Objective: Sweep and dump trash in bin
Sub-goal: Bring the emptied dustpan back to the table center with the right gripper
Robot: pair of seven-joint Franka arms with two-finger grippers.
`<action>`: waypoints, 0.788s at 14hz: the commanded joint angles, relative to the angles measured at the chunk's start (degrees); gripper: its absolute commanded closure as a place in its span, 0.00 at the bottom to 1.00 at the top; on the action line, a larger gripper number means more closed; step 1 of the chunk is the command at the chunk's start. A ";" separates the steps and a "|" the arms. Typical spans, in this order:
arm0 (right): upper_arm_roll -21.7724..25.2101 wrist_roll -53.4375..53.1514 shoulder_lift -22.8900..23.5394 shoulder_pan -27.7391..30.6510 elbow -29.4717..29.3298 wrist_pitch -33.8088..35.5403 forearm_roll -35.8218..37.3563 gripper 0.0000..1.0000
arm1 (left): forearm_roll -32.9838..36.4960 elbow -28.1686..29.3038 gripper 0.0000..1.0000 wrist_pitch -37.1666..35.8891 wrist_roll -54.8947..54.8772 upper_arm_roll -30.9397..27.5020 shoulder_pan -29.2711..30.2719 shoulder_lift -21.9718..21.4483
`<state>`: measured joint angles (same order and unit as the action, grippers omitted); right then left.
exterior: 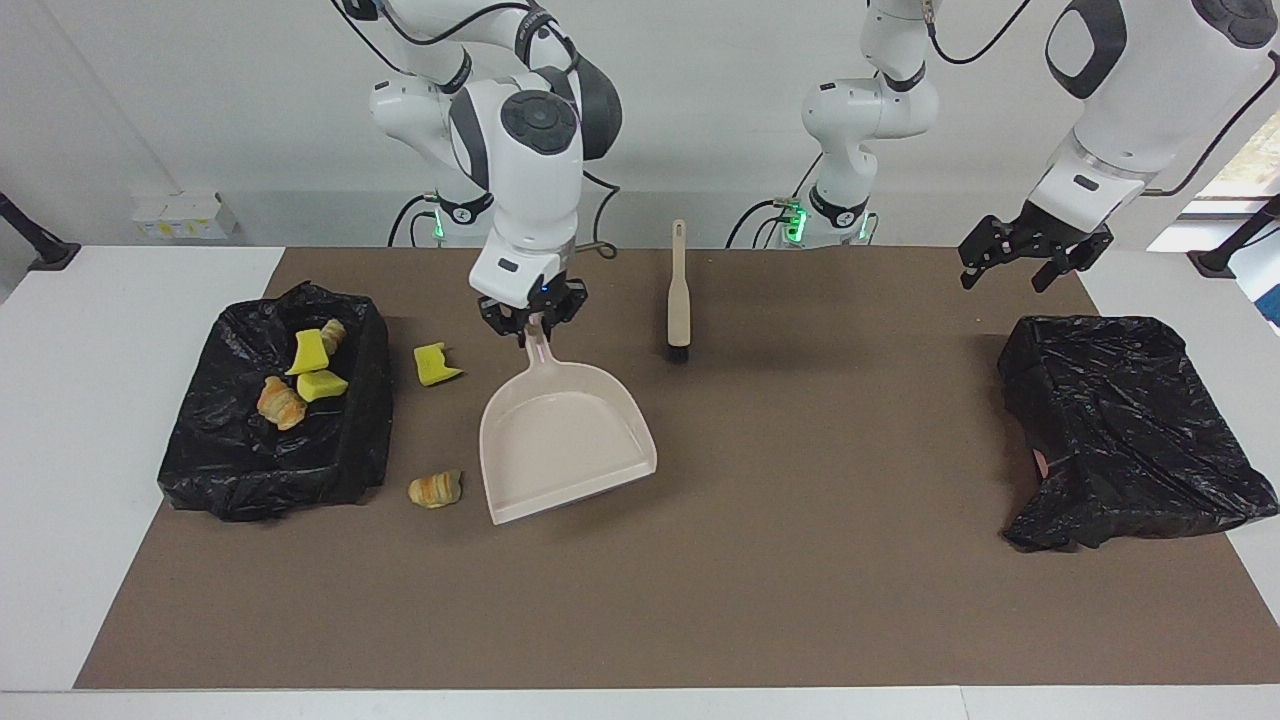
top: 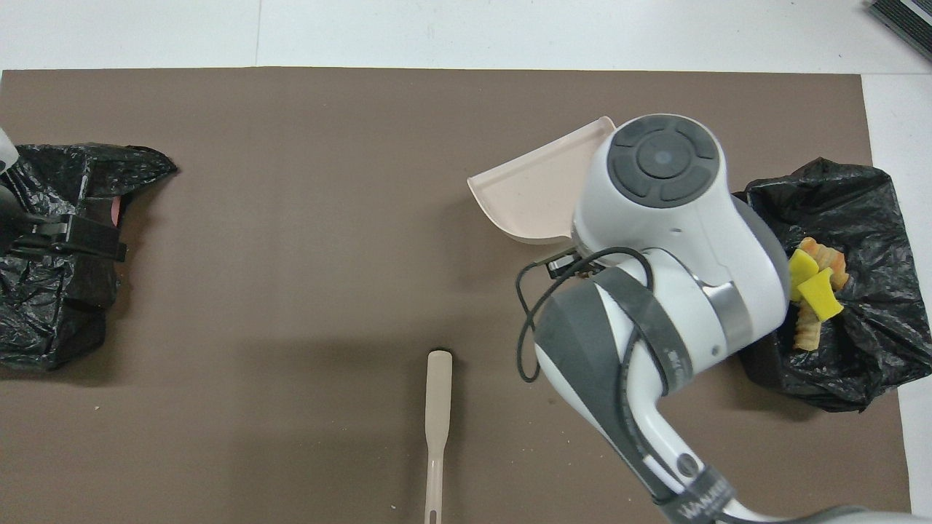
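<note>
Across the tabletop, facing view:
- My right hand [exterior: 532, 325]: pinched on the handle of the beige dustpan [exterior: 565, 440], whose pan is in the air above the brown mat [exterior: 700, 600] with its open edge away from the robots.
- My left hand [exterior: 1030, 262]: fingers spread, holding nothing, over the robot-side edge of the covered black bin [exterior: 1120, 430] at the left arm's end; this arm waits.
- Open black bin [exterior: 230, 470] at the right arm's end: holds four bits of trash [exterior: 320, 384], yellow sponge chunks and bread pieces.
- Yellow sponge chunk [exterior: 436, 364]: on the mat, just beside that bin.
- Croissant [exterior: 434, 489]: on the mat, between bin and dustpan, farther from the robots than the sponge chunk.
- Brush [exterior: 679, 290]: lying flat near the robots' edge, mid-table.

Overhead view:
- Right arm covers most of the dustpan [top: 531, 193] and the loose bits.
- Trash [top: 812, 287]: in the open bin [top: 866, 218].
- Brush [top: 437, 422]: untouched.
- Left hand [top: 69, 240]: over the covered bin [top: 44, 320].
</note>
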<state>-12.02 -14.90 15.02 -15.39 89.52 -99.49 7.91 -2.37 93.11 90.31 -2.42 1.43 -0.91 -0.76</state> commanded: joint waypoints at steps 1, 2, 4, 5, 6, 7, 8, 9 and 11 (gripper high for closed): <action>0.42 -10.82 8.42 -4.20 -9.34 -2.10 -1.58 1.00 | 0.87 0.31 0.00 0.74 -0.83 0.07 0.65 -0.29; 0.33 -13.55 10.71 -5.17 -11.27 -3.16 -1.67 1.00 | 0.87 0.31 0.00 0.74 -0.83 0.07 0.65 -0.29; 0.42 -19.88 15.01 -8.68 -14.87 -5.62 -1.58 1.00 | 0.87 0.31 0.00 0.74 -0.83 0.07 0.56 -0.29; 0.33 -22.95 17.91 -9.83 -17.42 -5.89 -1.58 1.00 | 0.96 0.31 0.00 0.74 -0.83 0.07 0.47 -0.29; 0.42 -25.77 20.72 -11.58 -19.97 -6.42 -1.50 1.00 | 0.96 0.31 0.00 0.74 -0.83 0.07 0.47 -0.29; 0.42 -26.93 22.49 -12.55 -21.12 -7.64 -1.49 1.00 | 0.96 0.31 0.00 0.74 -0.83 0.07 0.47 -0.29; 0.42 -26.94 22.94 -12.30 -20.70 -9.04 -1.67 1.00 | 0.87 0.31 0.00 0.74 -0.83 0.07 0.56 -0.29; 0.42 -26.94 22.86 -11.95 -20.52 -9.06 -1.76 1.00 | 0.87 0.31 0.00 0.74 -0.83 0.07 0.65 -0.29; 0.42 -27.03 22.86 -11.95 -19.82 -9.32 -2.02 1.00 | 0.96 0.31 0.00 0.74 -0.83 0.07 0.56 -0.29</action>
<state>-11.57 -41.51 37.45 -27.94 71.27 -108.93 7.47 -2.36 93.11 90.32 -2.44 1.36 -0.61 -0.76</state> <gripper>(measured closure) 0.670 0.000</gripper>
